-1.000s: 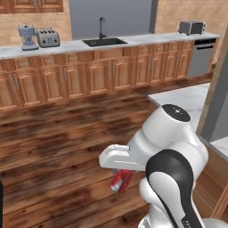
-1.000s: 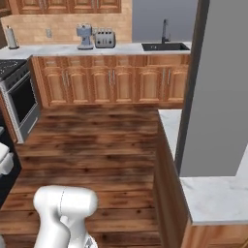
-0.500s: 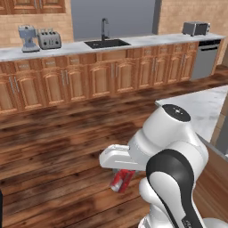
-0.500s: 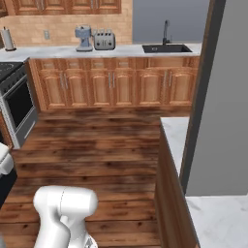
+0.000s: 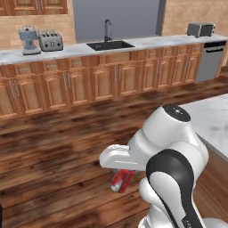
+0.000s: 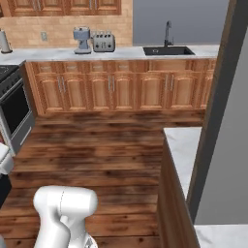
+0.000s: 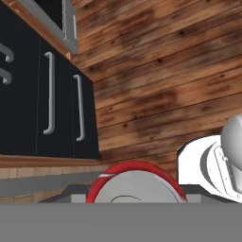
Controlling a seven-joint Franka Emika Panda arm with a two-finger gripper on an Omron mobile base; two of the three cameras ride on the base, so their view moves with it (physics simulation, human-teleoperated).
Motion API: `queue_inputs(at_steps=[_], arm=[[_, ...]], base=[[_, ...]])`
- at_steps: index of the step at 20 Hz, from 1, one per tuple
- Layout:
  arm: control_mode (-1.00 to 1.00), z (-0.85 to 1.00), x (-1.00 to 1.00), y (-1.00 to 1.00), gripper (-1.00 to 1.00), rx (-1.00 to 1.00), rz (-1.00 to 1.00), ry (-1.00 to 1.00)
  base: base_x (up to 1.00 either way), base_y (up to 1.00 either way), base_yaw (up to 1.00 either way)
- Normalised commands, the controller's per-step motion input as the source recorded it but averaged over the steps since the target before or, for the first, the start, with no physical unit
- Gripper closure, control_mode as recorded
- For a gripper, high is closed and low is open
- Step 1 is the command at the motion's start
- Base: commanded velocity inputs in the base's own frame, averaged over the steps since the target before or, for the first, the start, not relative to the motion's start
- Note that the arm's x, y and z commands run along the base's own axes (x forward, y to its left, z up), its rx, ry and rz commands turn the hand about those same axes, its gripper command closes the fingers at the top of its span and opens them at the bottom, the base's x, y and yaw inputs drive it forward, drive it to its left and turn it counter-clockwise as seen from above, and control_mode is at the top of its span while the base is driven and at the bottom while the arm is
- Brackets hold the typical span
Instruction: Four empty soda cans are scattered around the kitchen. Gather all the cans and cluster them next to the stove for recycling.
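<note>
Stove (image 6: 10, 104) at your far left, against wall run; no cans seen beside it from here. Coffee machine (image 6: 82, 39), toaster (image 6: 103, 42), sink (image 6: 168, 50) along table further right. Soda can (image 5: 122, 180) clenched in your jaws, carried low above wood floor. You judge: delivery pending, other cans unaccounted for.

A coffee machine (image 5: 27, 39) and a toaster (image 5: 49, 40) are standing side by side on the pale worktop (image 5: 147, 41), left of the black sink (image 5: 110, 45) with its faucet (image 5: 107, 29). Wooden cabinets (image 5: 80, 82) are lining the plank floor (image 5: 53, 147).
</note>
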Motion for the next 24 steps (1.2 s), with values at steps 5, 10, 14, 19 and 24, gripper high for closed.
queue_inputs(at_steps=[5,10,14,19,24], arm=[[1.00,0.00,0.00,0.00,1.00,0.00,0.00,0.00],[1.00,0.00,0.00,0.00,1.00,0.00,0.00,0.00],[1.00,0.00,0.00,0.00,1.00,0.00,0.00,0.00],[1.00,0.00,0.00,0.00,1.00,0.00,0.00,0.00],[1.00,0.00,0.00,0.00,1.00,0.00,0.00,0.00]], base=[[0.62,0.00,0.00],[0.56,-0.02,0.00],[0.52,0.00,0.00],[0.46,-0.04,0.00],[0.45,-0.10,0.00]])
